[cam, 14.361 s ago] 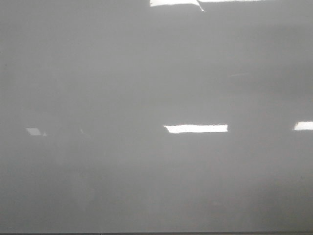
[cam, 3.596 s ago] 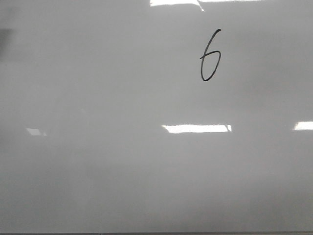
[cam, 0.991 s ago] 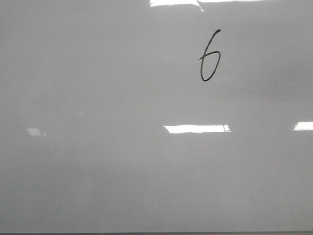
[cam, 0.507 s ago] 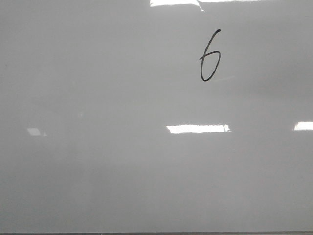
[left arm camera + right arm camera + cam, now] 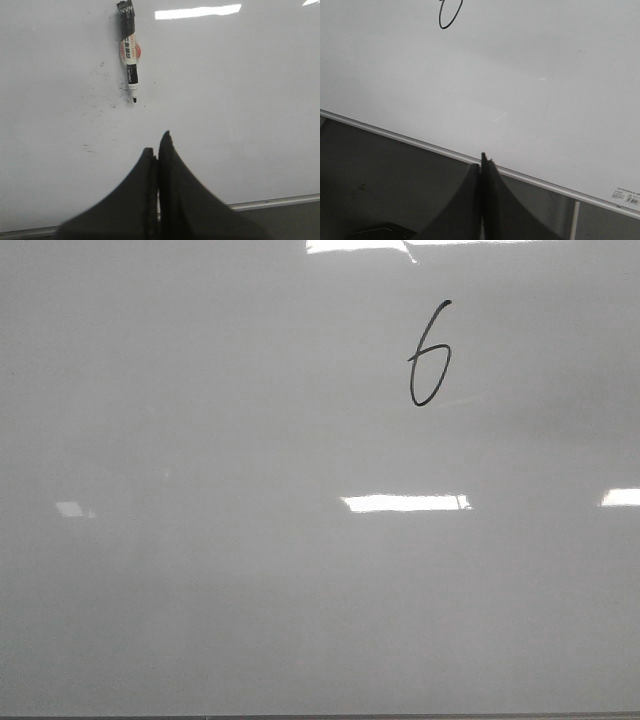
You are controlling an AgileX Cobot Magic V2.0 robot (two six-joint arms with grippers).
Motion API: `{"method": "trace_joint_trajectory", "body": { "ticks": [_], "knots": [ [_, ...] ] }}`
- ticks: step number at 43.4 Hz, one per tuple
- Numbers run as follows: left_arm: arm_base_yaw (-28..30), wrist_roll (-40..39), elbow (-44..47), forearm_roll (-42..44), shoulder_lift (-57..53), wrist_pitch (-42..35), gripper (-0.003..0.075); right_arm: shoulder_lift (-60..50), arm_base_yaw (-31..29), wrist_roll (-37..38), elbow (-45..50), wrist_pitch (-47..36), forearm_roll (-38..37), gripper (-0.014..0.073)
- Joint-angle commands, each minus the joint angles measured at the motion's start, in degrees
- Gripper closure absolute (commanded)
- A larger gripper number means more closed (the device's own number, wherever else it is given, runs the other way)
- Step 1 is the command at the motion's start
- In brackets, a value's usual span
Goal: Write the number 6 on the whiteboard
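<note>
A thin black hand-drawn number 6 [image 5: 428, 355] stands on the glossy whiteboard [image 5: 250, 570], up and right of the middle in the front view. Its loop also shows in the right wrist view [image 5: 448, 15]. A black-and-white marker [image 5: 129, 55] lies uncapped on the board [image 5: 240, 100] in the left wrist view, well ahead of my left gripper [image 5: 156, 150]. That gripper is shut and empty. My right gripper [image 5: 482, 162] is shut and empty, over the board's silver edge [image 5: 420, 143]. Neither gripper shows in the front view.
Small black ink specks [image 5: 107, 97] dot the board beside the marker's tip. Bright rectangular light glares [image 5: 405, 502] lie on the board. A dark surface [image 5: 380, 185] lies beyond the board's frame, and a small barcode label [image 5: 626, 197] sits at the board's corner.
The board was blank 14.4 s ago; the 6 stands on it from 3.6 s ago. A dark shadow at the left edge 3.6 s ago is gone. Nothing differs over the last second.
</note>
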Motion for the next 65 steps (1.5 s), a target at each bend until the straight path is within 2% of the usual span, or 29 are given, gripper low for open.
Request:
{"method": "trace_joint_trajectory", "body": {
  "ticks": [1,5,9,18,27,41,60,65],
  "knots": [
    [-0.11,-0.62,-0.57,-0.14,-1.42,-4.85,0.0741,0.28,-0.37,-0.3,-1.36,-2.98,-0.55,0.0715],
    [1.75,-0.62,1.32,0.02,-4.34,-6.95,0.0741,0.28,-0.37,-0.3,-1.36,-2.94,-0.55,0.0715],
    [4.31,-0.62,6.37,-0.68,-7.89,-14.24,0.0741,0.28,-0.37,-0.3,-1.36,-2.94,-0.55,0.0715],
    [8.56,-0.62,25.08,-0.8,-17.98,-34.79,0.0741,0.28,-0.37,-0.3,-1.36,-2.94,-0.55,0.0715],
    [10.2,-0.62,39.39,-1.75,-25.79,-46.03,0.0741,0.28,-0.37,-0.3,-1.36,-2.94,-0.55,0.0715],
    [11.25,-0.62,48.64,-5.71,-29.56,-54.28,0.0741,0.28,-0.37,-0.3,-1.36,-2.9,-0.55,0.0715],
    [11.25,-0.49,48.53,-5.71,-29.56,-54.28,0.0741,0.28,-0.37,-0.3,-1.36,-2.9,-0.55,0.0715],
    [11.25,2.85,48.53,-6.52,-29.46,-55.09,0.0741,0.28,-0.37,-0.3,-1.36,-2.9,-0.55,0.0715]
  ]
}}
